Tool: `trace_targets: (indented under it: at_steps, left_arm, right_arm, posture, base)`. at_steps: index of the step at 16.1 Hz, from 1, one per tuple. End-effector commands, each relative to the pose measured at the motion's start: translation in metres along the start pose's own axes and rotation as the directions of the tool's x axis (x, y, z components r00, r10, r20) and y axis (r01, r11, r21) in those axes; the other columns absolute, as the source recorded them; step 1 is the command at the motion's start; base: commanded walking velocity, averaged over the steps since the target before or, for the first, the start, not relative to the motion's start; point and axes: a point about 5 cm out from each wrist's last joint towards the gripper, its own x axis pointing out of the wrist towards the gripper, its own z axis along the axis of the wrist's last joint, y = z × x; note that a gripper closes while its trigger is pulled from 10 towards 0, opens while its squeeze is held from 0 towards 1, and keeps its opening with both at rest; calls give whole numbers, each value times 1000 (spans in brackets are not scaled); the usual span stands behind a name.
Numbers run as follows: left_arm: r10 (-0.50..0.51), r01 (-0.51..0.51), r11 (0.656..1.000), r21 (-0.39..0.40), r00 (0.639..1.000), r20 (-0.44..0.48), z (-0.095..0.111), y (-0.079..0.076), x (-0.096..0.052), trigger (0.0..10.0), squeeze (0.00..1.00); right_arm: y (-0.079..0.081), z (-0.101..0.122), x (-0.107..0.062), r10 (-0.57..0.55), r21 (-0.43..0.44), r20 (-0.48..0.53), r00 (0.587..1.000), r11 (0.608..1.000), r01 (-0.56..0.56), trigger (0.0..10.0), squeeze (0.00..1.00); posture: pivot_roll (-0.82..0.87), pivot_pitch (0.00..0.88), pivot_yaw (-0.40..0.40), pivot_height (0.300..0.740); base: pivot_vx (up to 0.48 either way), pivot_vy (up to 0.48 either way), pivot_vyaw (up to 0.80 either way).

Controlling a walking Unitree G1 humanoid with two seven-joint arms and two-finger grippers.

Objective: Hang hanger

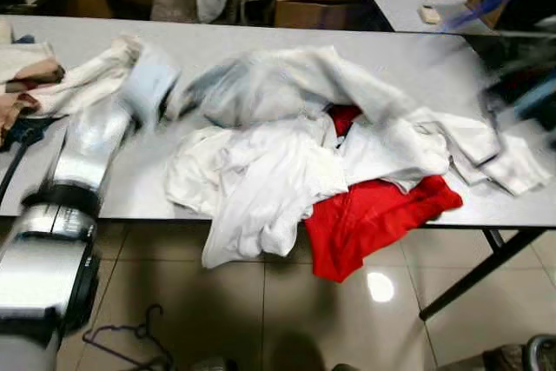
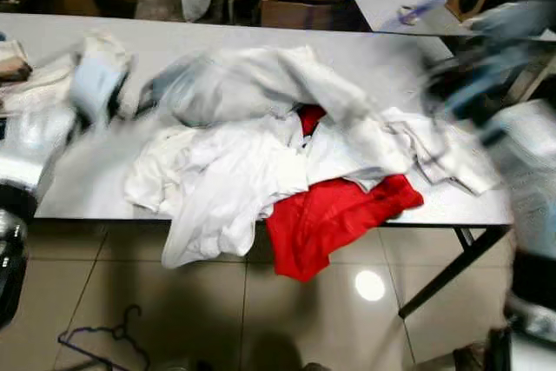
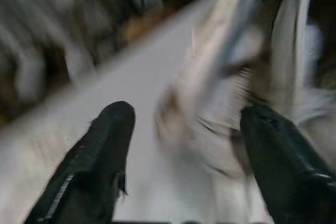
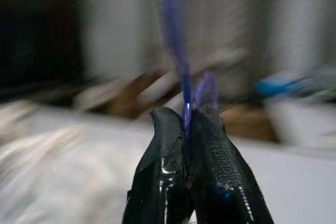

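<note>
A tiled floor (image 1: 347, 319) and a long grey desk (image 1: 417, 67) are seen, with cardboard boxes (image 1: 317, 2) behind. No readable writing can be made out. A heap of white clothes (image 1: 287, 154) is spread over the desk, and a red garment (image 1: 373, 219) is draped over its front edge. The left gripper (image 3: 181, 156) is held above the desk near pale fabric, its fingers (image 3: 100, 156) spread apart. The right gripper (image 4: 187, 124) is raised, its fingers pressed together on a thin purple hanger (image 4: 176, 35). Another dark hanger (image 1: 130, 336) is lying on the floor.
</note>
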Motion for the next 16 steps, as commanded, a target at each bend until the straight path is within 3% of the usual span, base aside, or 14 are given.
trace_targets:
  at_steps: [1, 2, 3, 4, 5, 7, 8, 9, 10, 11, 12, 15, 16]
  left_arm:
    - [27, -20, 996, -85, 996, 90, 22, -3, 12, 10000, 1000]
    - [85, -60, 983, -175, 987, 136, 33, -2, 17, 10000, 1000]
    - [105, -64, 973, -221, 978, 179, 47, -5, 24, 10000, 1000]
    - [82, -48, 981, -187, 981, 177, 49, -8, 26, 10000, 1000]
    - [16, -3, 997, -77, 987, 162, 50, -12, 26, 10000, 1000]
    - [-33, 48, 995, -90, 985, 167, 47, -10, 21, 10000, 1000]
    - [-6, 46, 983, -179, 977, 215, 49, 0, 16, 10000, 1000]
    - [62, 66, 933, -353, 939, 339, 61, 14, 9, 10000, 1000]
    - [81, 102, 902, -419, 914, 397, 67, 18, 6, 10000, 1000]
    - [-28, 265, 864, -428, 875, 484, 73, 5, 3, 10000, 1000]
    - [-71, 306, 857, -414, 866, 494, 72, -7, 4, 10000, 1000]
    - [33, 217, 859, -463, 880, 474, 70, -28, 2, 10000, 1000]
    - [80, 148, 887, -438, 884, 461, 67, -39, -5, 10000, 757]
  right_arm:
    - [8, -4, 11, -21, 23, 32, 999, 1000, 20, 10000, 0]
    - [16, -12, 19, 1, 19, 13, 1000, 1000, -1, 10000, 0]
    - [37, -26, 26, 120, -48, -64, 991, 991, -123, 10000, 0]
    - [43, -29, 28, 153, -49, -73, 986, 986, -157, 10000, 0]
    - [48, -25, 29, 177, -44, -46, 983, 983, -179, 10000, 0]
    - [43, -19, 27, 159, -47, -16, 987, 986, -159, 10000, 0]
    - [39, -15, 24, 133, -45, 6, 991, 990, -133, 10000, 0]
    - [36, -14, 19, 114, -52, 10, 993, 992, -114, 10000, 0]
    - [35, -15, 16, 107, -59, 5, 994, 993, -107, 10000, 0]
    - [30, -25, 0, 24, -102, -54, 998, 994, -29, 10000, 0]
    - [30, -33, -7, -22, -115, -82, 996, 993, 12, 10000, 0]
    - [36, -58, -27, -127, -147, -178, 976, 984, 101, 10000, 0]
    - [43, -68, -38, -162, -159, -204, 965, 979, 131, 10000, 0]
  posture:
    - [-147, 0, -2, 740]
    - [-147, 0, -2, 740]
    - [-146, 0, -1, 740]
    - [-146, 0, -1, 740]
    - [-149, 0, 0, 740]
    - [-152, 0, 2, 740]
    - [-153, 0, 1, 740]
    - [-149, 0, -4, 740]
    - [-146, 0, -7, 740]
    - [-142, 0, -11, 740]
    - [-144, 0, -10, 740]
    - [-150, 0, -10, 740]
    - [-153, 0, -9, 740]
  base:
    - [0, 0, 0]
    - [0, 0, 0]
    - [0, 0, 0]
    - [0, 0, 0]
    - [0, 0, 0]
    - [0, 0, 0]
    - [0, 0, 0]
    - [0, 0, 0]
    - [0, 0, 0]
    - [0, 0, 0]
    - [0, 0, 0]
    - [0, 0, 0]
    - [0, 0, 0]
